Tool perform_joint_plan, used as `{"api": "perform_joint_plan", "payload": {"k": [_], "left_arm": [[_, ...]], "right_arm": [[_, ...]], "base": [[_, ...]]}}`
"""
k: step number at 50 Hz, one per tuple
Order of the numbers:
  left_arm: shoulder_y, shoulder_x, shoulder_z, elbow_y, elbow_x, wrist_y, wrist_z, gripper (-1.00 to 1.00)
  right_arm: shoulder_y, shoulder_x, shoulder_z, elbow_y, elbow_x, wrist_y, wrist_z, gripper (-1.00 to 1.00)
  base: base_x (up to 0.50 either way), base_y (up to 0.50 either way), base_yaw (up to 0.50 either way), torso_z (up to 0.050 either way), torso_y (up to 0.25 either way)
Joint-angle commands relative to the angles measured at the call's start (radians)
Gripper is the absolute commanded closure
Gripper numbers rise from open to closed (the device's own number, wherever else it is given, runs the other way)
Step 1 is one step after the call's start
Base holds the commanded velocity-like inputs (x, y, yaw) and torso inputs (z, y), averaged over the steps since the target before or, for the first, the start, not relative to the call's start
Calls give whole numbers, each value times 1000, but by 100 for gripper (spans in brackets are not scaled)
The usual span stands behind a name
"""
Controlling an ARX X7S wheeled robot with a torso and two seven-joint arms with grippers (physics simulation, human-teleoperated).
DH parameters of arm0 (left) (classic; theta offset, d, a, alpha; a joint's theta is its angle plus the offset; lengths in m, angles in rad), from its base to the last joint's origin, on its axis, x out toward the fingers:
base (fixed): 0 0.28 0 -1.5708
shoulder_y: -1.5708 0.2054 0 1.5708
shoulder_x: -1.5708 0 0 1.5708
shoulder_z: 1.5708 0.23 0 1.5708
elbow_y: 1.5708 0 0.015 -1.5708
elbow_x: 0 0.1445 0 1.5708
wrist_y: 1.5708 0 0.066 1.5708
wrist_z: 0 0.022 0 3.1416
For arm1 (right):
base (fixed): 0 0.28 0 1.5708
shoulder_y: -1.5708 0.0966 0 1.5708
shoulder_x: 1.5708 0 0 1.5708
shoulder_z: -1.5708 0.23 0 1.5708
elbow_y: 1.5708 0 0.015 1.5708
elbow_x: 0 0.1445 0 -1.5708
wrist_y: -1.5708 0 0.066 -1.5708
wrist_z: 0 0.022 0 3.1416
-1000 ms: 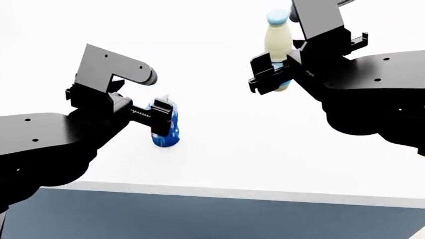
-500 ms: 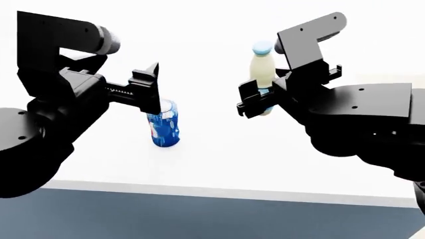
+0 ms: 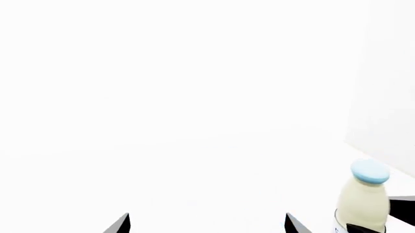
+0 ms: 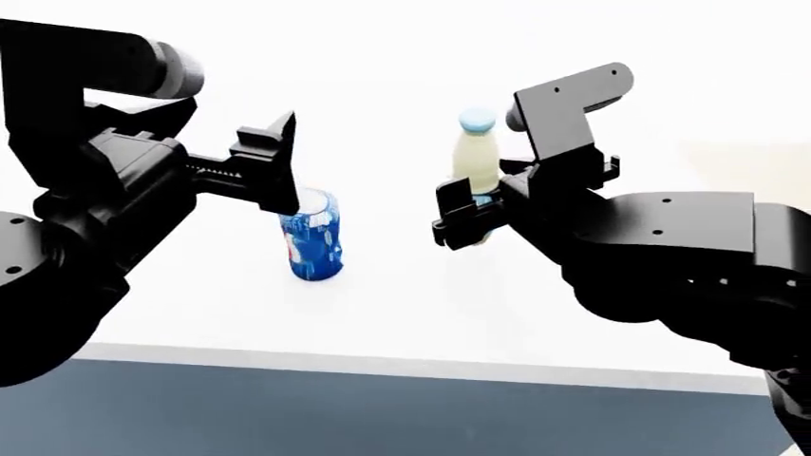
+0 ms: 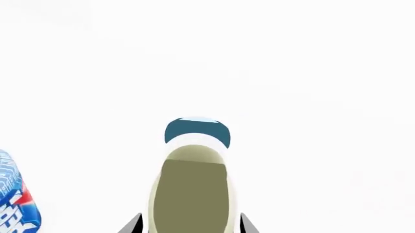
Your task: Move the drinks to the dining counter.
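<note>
Left claw (image 4: 273, 161) has lifted off, open and empty, leaving the soda can (image 4: 311, 236) standing on the bench (image 4: 405, 323). Right claw (image 4: 459, 214) still grips the bottle (image 4: 474, 157), swinging in, 1 delivered.

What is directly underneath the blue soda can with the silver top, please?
The blue soda can stands upright on the broad white countertop. Its silver top is mostly in view beside the open left gripper.
</note>
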Motion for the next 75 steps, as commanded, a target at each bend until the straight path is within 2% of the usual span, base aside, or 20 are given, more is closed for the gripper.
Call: {"api": "perform_joint_plan", "payload": {"k": [1,41,42,63,75], "left_arm": [[12,-5,-3,2,4,9,8,-100],[28,-14,3,8,9,27,14,-100],[27,-14,4,6,10,27,14,-100],[35,-22,3,14,5,34,9,-100],[37,-19,11,10,14,38,16,-100]], "right_arm": [[-14,-3,12,14,-12,-4,-13,100],[-24,-6,0,66,40,28,0,100],[-18,-4,-3,60,27,30,20,-100],[-6,5,1,38,28,31,24,-100],[19,37,44,-27,97,33,53,-100]], "base": [[0,0,0,0,0],[0,0,0,0,0],[0,0,0,0,0],[0,0,0,0,0],[0,0,0,0,0]]}}
